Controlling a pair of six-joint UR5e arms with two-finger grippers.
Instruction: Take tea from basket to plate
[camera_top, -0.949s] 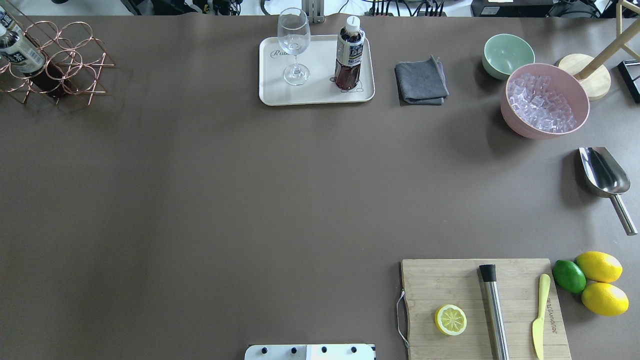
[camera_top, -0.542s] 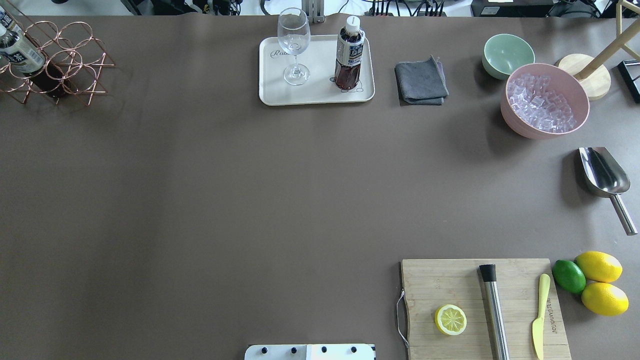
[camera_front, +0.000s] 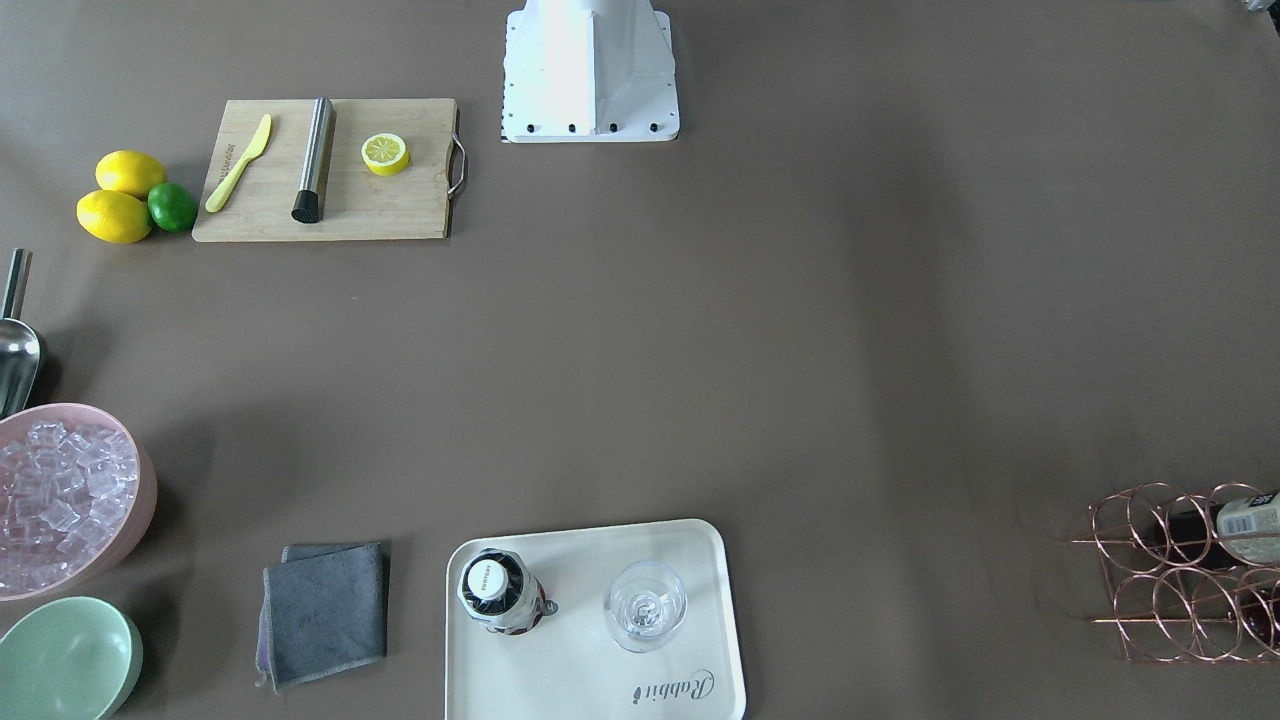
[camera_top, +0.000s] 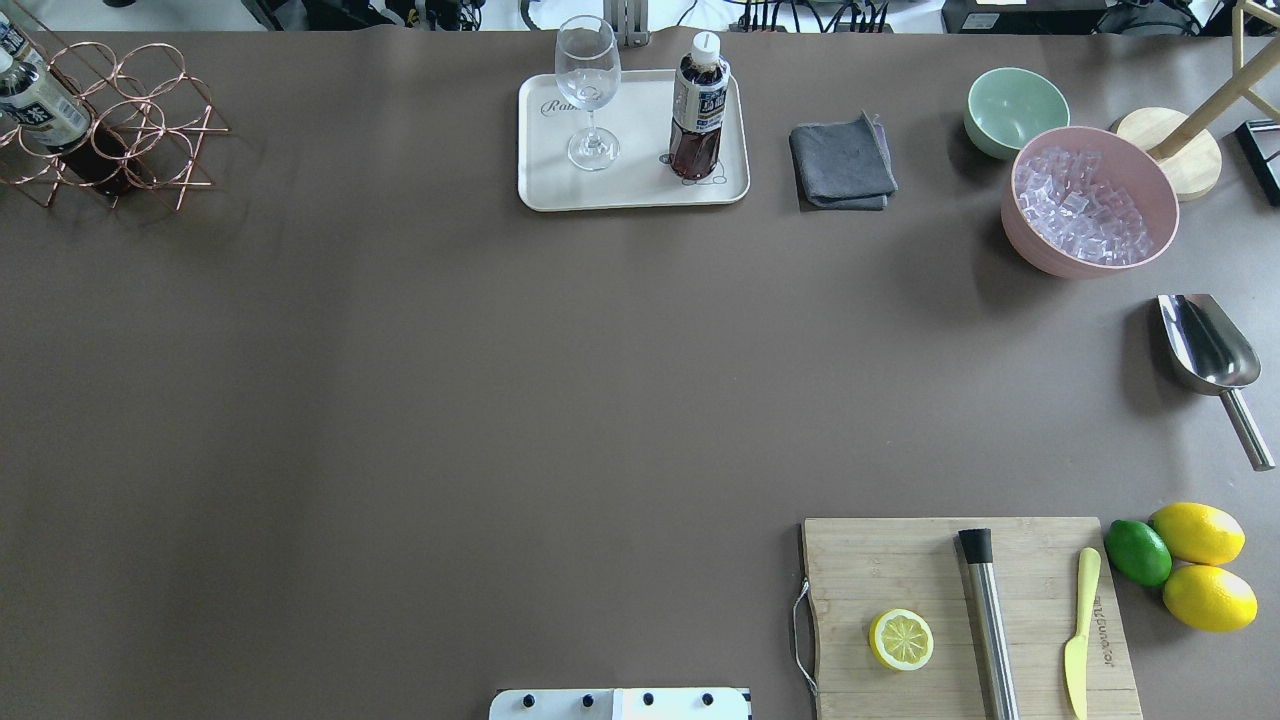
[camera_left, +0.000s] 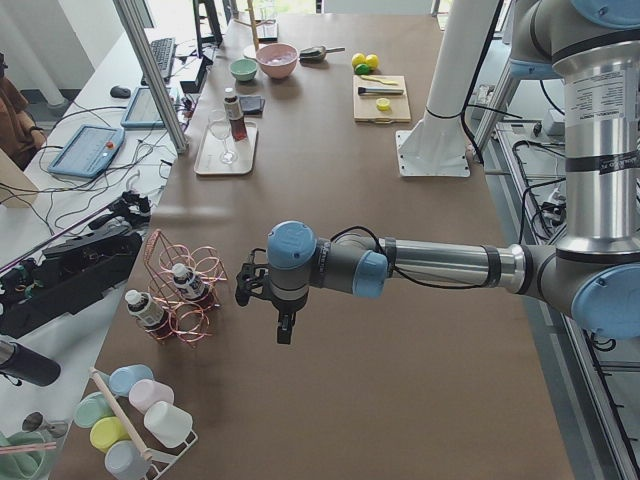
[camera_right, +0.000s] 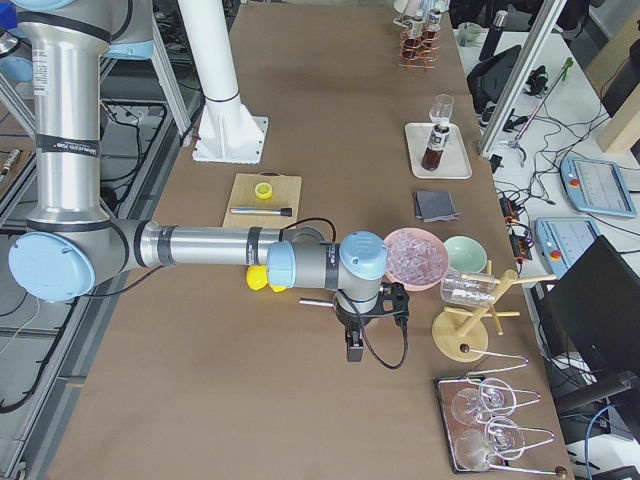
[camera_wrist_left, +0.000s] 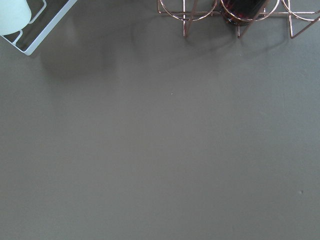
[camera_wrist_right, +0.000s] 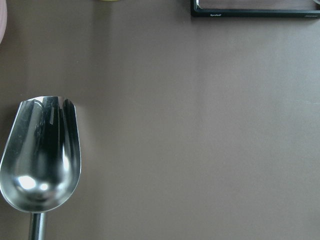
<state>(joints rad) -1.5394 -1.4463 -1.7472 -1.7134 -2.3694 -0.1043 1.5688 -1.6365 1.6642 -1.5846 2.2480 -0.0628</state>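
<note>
One tea bottle (camera_top: 698, 110) with a white cap stands upright on the cream plate (camera_top: 640, 192), also seen from above in the front view (camera_front: 495, 590) on the plate (camera_front: 590, 685). The copper wire basket (camera_top: 150, 120) at the far left holds two more tea bottles (camera_top: 45, 110); it also shows in the left view (camera_left: 200, 275). My left gripper (camera_left: 248, 283) hovers just beside the basket; my right gripper (camera_right: 397, 298) hovers by the pink bowl. Neither shows its fingers clearly, so I cannot tell if they are open or shut.
A wine glass (camera_top: 588, 85) stands on the plate. A grey cloth (camera_top: 842, 165), mint bowl (camera_top: 1015, 108), pink bowl of ice (camera_top: 1090, 200) and steel scoop (camera_top: 1205, 350) lie to the right. A cutting board (camera_top: 960, 620) with half a lemon is at the front right.
</note>
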